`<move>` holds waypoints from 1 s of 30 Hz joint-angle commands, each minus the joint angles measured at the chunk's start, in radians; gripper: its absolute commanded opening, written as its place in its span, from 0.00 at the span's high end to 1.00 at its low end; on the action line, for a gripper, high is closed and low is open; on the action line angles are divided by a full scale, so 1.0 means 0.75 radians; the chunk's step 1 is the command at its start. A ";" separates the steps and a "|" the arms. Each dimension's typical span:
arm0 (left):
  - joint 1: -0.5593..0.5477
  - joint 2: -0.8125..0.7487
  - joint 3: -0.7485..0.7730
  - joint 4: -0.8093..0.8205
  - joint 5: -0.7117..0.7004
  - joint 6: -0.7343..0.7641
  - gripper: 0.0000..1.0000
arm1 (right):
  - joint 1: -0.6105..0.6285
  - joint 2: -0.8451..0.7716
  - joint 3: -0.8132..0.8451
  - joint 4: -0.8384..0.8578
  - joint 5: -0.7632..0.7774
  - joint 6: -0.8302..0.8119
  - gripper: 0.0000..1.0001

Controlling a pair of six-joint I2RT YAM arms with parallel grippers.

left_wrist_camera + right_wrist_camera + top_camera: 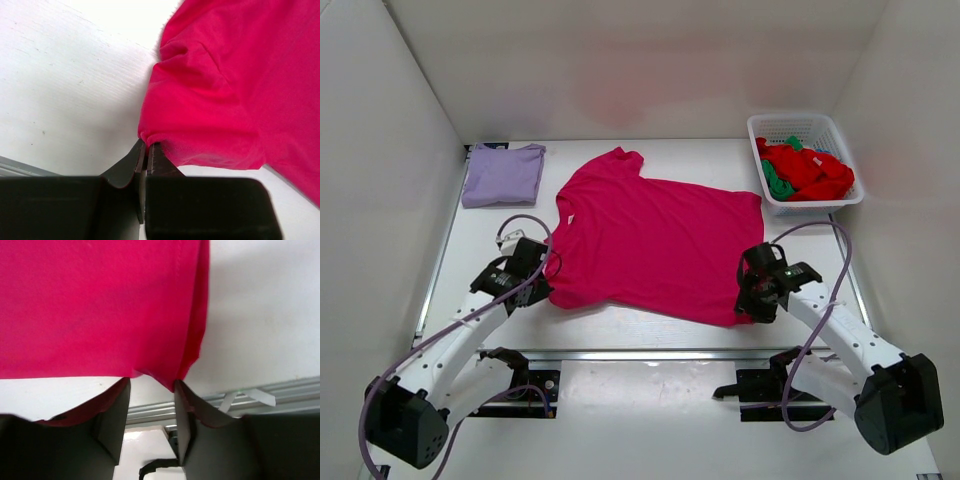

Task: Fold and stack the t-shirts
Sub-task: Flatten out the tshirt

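Your left jaws clamp the magenta t-shirt (655, 240); right jaws gape at its corner. Far-right corner basket (805, 125) holds red and green t-shirts (815, 170).

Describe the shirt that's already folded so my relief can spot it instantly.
Start at the far left corner of the white table. The lavender t-shirt lies there, apart from the big magenta t-shirt spread mid-table. It is the only pale, folded one; the red and green shirts sit bunched in the basket far right.
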 commanded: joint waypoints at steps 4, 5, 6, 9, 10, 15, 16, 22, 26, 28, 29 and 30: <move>0.024 0.009 0.063 0.058 0.016 0.046 1.00 | 0.037 -0.006 0.011 -0.092 0.103 0.147 0.69; 0.016 0.025 0.075 0.062 0.012 0.060 1.00 | 0.027 0.008 0.009 -0.086 0.103 0.147 0.71; 0.014 0.023 0.073 0.063 0.014 0.066 1.00 | 0.019 0.010 0.017 -0.092 0.107 0.153 0.81; 0.039 0.050 0.089 0.101 0.032 0.111 1.00 | -0.044 0.017 0.015 -0.062 0.093 0.119 0.96; 0.047 0.060 0.094 0.105 0.027 0.115 1.00 | -0.083 0.002 0.005 -0.040 0.081 0.088 0.98; 0.143 0.089 0.112 0.136 0.061 0.209 1.00 | -0.274 0.020 -0.029 0.096 0.005 -0.049 1.00; 0.155 0.089 0.106 0.148 0.067 0.228 1.00 | -0.300 0.039 -0.023 0.118 -0.005 -0.081 1.00; 0.190 0.072 0.112 0.150 0.080 0.240 1.00 | -0.272 0.192 0.032 0.063 0.076 -0.094 0.96; 0.192 0.046 0.085 0.163 0.090 0.236 1.00 | -0.223 0.119 0.050 0.036 0.052 -0.043 0.68; 0.180 0.058 0.081 0.165 0.088 0.230 1.00 | -0.210 0.066 0.048 0.024 0.030 -0.027 0.60; 0.188 0.056 0.081 0.167 0.084 0.230 1.00 | -0.190 0.043 0.036 0.000 0.021 -0.004 0.60; 0.170 0.064 0.081 0.165 0.076 0.236 1.00 | -0.164 0.003 0.038 -0.009 0.023 0.026 0.59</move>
